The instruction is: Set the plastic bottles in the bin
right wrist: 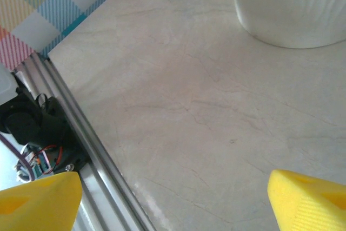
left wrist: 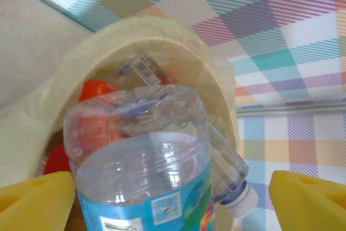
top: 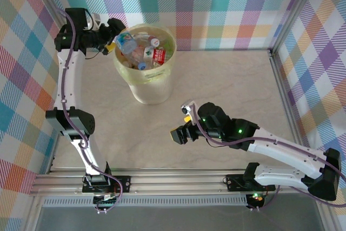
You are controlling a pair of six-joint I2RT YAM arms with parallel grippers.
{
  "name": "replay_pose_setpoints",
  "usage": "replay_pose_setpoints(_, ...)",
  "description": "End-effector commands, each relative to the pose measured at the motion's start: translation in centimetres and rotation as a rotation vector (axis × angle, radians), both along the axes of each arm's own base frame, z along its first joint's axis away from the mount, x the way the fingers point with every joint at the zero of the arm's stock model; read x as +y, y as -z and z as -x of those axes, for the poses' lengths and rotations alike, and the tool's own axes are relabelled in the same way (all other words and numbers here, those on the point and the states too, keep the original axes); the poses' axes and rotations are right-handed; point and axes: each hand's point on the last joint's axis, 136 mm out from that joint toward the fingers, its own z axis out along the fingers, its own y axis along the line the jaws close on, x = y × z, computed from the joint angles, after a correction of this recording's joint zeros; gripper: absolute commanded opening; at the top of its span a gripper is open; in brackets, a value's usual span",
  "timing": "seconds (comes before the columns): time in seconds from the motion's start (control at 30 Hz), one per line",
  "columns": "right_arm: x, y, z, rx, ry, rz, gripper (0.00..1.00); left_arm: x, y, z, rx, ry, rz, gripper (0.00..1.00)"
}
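Note:
The pale yellow bin [top: 157, 87] stands at the back left of the table, with several plastic bottles [top: 153, 53] lying inside. My left gripper [top: 112, 39] hangs at the bin's left rim. In the left wrist view a clear bottle with a blue label [left wrist: 141, 174] sits between the yellow fingers [left wrist: 35, 201], above the bin's mouth [left wrist: 48, 101]. The right finger stands well clear of it, so the left gripper [left wrist: 172, 204] is open. My right gripper [top: 183, 125] hovers open over bare table, nothing between its fingers [right wrist: 308, 201].
The bin's base [right wrist: 286, 9] is ahead of my right gripper [right wrist: 173, 204]. An aluminium rail [right wrist: 81, 133] edges the table near it. Checked walls enclose the table on three sides.

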Motion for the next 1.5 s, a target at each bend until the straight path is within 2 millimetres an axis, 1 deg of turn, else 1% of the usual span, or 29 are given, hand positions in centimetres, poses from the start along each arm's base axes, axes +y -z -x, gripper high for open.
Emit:
replay_pose_setpoints(0.0,-0.3,-1.5,-0.8,-0.026,0.056,-0.020,0.89,3.0,-1.8,2.2,-0.038,-0.074,-0.131,0.93)
replay_pose_setpoints(0.1,-0.3,-1.5,-0.9,-0.030,0.063,-0.022,0.89,4.1,-1.8,3.2,-0.033,-0.094,-0.202,0.93)
replay_pose_setpoints(0.23,-0.4,-1.5,-1.1,-0.033,0.070,-0.019,0.89,3.9,-2.3,4.5,-0.047,-0.076,-0.236,0.86)
replay_pose_setpoints(0.33,-0.3,-1.4,-1.1,-0.030,0.072,-0.023,0.89,3.3,-3.0,5.4,-0.078,-0.063,-0.243,0.85)
replay_pose_setpoints(0.4,-0.3,-1.4,-1.1,-0.027,0.072,-0.023,0.89,2.7,-3.1,5.4,-0.087,-0.046,-0.233,0.82)
replay_pose_setpoints(0.5,-0.2,-1.3,-1.0,-0.019,0.065,-0.024,0.89,1.4,-2.8,5.1,-0.080,-0.008,-0.208,0.80)
replay_pose_setpoints(0.6,-0.5,-1.4,-0.9,-0.021,0.071,-0.028,0.89,0.2,-2.2,4.8,-0.075,0.003,-0.251,0.80)
replay_pose_setpoints(0.73,-0.9,-1.5,-0.9,-0.024,0.084,-0.034,0.89,-1.3,-0.6,4.0,-0.052,0.031,-0.298,0.80)
replay_pose_setpoints(0.83,-1.1,-1.5,-0.8,-0.023,0.086,-0.033,0.89,-2.0,0.5,3.6,-0.030,0.037,-0.360,0.79)
replay_pose_setpoints(0.93,-1.3,-1.5,-0.8,-0.022,0.093,-0.033,0.89,-1.8,1.4,3.6,-0.009,0.025,-0.434,0.75)
replay_pose_setpoints(1.07,-1.3,-1.4,-0.8,-0.022,0.098,-0.032,0.89,-1.7,2.6,3.6,0.021,0.030,-0.489,0.68)
replay_pose_setpoints(1.2,-1.1,-1.3,-0.9,-0.020,0.097,-0.030,0.89,-2.7,3.4,3.5,0.035,0.059,-0.498,0.65)
replay_pose_setpoints(1.27,-1.1,-1.3,-0.9,-0.018,0.097,-0.030,0.89,-3.4,3.8,3.5,0.038,0.080,-0.498,0.60)
replay_pose_setpoints(1.47,-1.1,-1.2,-1.0,-0.021,0.096,-0.026,0.89,-5.1,4.8,3.8,0.055,0.127,-0.503,0.59)
